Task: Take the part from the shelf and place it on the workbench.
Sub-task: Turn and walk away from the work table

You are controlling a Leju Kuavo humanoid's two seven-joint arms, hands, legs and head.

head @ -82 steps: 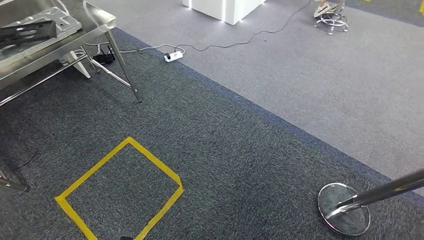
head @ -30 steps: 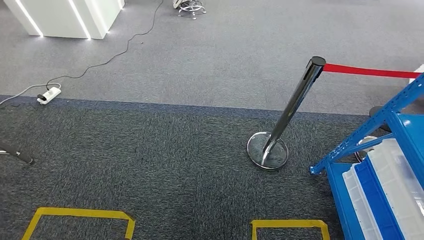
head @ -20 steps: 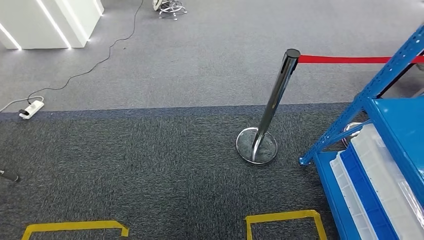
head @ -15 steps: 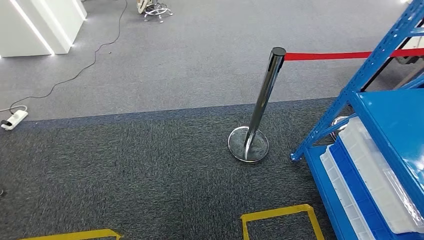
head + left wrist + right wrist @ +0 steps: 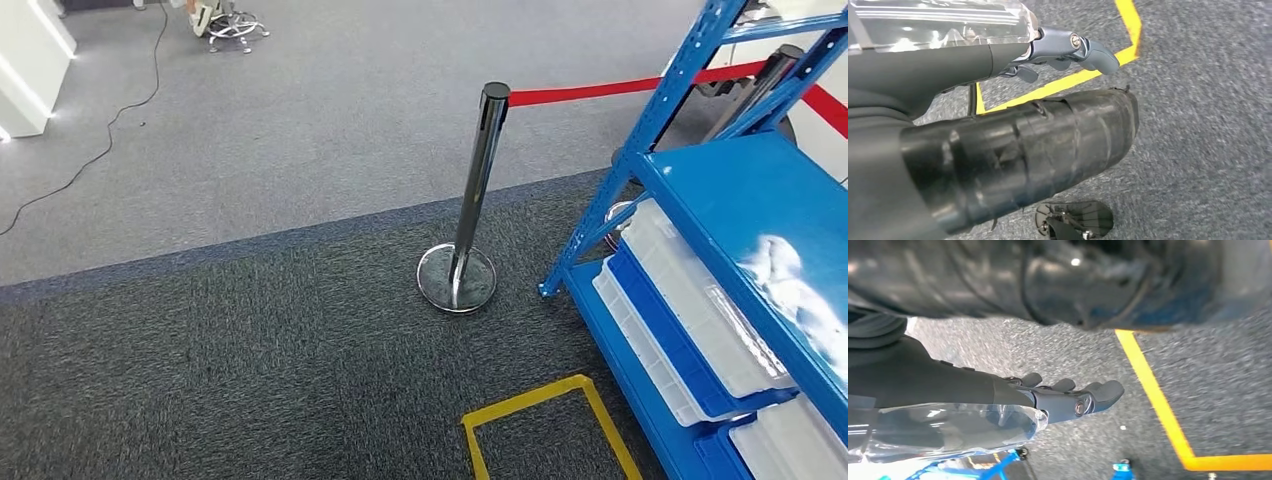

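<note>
A dark grey carpet [image 5: 250, 350] is meeting a lighter grey carpet [image 5: 330, 120] along a blue seam. A chrome barrier post [image 5: 470, 190] is standing on it, carrying a red belt [image 5: 590, 90], just beside the blue metal shelf [image 5: 740, 200] holding white plastic trays [image 5: 700, 300]. No part is discernible there. Yellow floor tape [image 5: 530, 400] is marking a square. The left hand [image 5: 1068, 47] and right hand [image 5: 1068, 395] are hanging with fingers extended, holding nothing.
</note>
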